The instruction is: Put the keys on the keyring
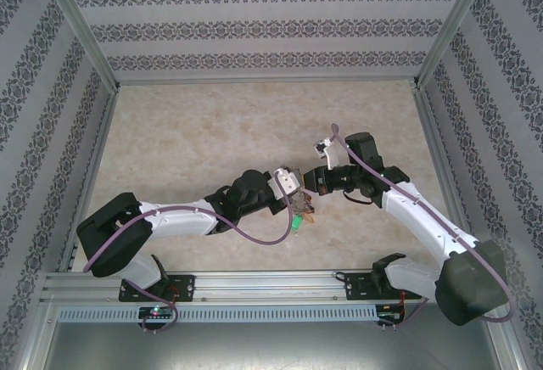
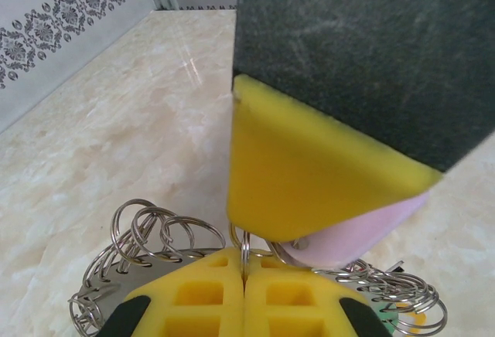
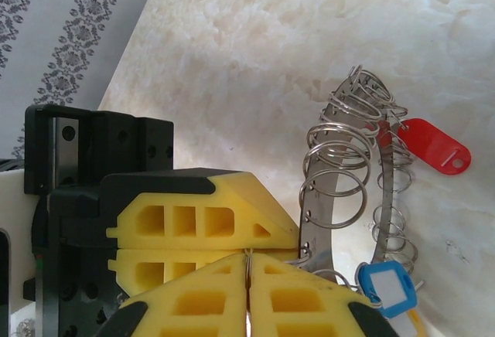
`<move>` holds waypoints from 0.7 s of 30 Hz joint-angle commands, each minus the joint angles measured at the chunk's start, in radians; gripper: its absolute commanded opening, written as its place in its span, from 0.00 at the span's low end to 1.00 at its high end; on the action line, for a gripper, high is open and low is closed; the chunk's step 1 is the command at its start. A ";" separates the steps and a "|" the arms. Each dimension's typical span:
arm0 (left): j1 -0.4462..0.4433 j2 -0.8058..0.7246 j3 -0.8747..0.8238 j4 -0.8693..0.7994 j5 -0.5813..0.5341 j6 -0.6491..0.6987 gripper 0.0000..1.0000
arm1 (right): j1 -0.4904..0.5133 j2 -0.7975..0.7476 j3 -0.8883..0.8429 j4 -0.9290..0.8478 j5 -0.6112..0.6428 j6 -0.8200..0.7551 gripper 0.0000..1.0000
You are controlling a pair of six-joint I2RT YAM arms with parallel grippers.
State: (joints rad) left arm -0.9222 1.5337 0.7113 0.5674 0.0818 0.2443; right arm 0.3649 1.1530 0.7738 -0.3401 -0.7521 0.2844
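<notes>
Near the middle, the left gripper clamps a loop of the keyring steady, so the right gripper, pinching a pink key tag, can probably thread keys.

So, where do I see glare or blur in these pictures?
Left wrist: a bright glare streak on the table; right wrist: keyring and red key sharp, the metal glinting; top external: even light, soft shadows.

Bright, even light, shadows faint; a pale glare streak lies on the tabletop beyond the left tool, edges slightly soft.
</notes>
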 commanded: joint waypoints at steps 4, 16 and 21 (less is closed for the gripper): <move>0.012 -0.010 0.039 0.019 -0.026 0.010 0.00 | 0.006 -0.011 0.013 -0.030 0.079 -0.002 0.00; 0.022 -0.015 0.046 0.000 -0.010 -0.001 0.00 | -0.014 -0.027 0.001 0.008 0.035 0.013 0.00; 0.022 -0.021 0.058 -0.022 -0.008 -0.018 0.00 | -0.012 -0.033 0.019 -0.002 0.030 0.007 0.00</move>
State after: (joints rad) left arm -0.9203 1.5341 0.7273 0.5377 0.0746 0.2424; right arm 0.3553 1.1412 0.7738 -0.3477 -0.6971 0.2890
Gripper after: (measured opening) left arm 0.042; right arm 0.059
